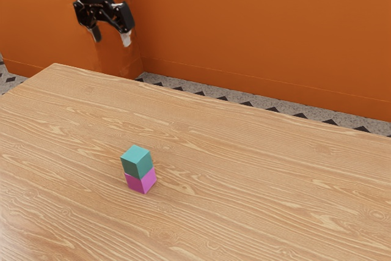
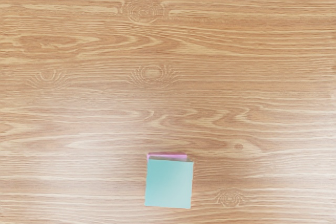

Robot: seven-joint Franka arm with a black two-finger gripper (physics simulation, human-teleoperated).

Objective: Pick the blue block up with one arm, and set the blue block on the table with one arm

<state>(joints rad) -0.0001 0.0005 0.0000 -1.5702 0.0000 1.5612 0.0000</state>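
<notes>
The black gripper (image 1: 111,37) is at the exterior view's upper left, high above the table, its two fingers apart with nothing between them. Well below it, a teal-blue block (image 1: 137,162) rests on top of a magenta block (image 1: 142,181), which stands on the wooden table (image 1: 244,169). In the wrist view the blue block (image 2: 169,184) is seen from above, covering most of the magenta block (image 2: 168,156); a thin strip of magenta peeks out along one side.
An orange wall (image 1: 263,29) rises beyond the table's far edge, with a patterned floor strip (image 1: 244,103) at its foot. The two stacked blocks stand away from the table's far edge.
</notes>
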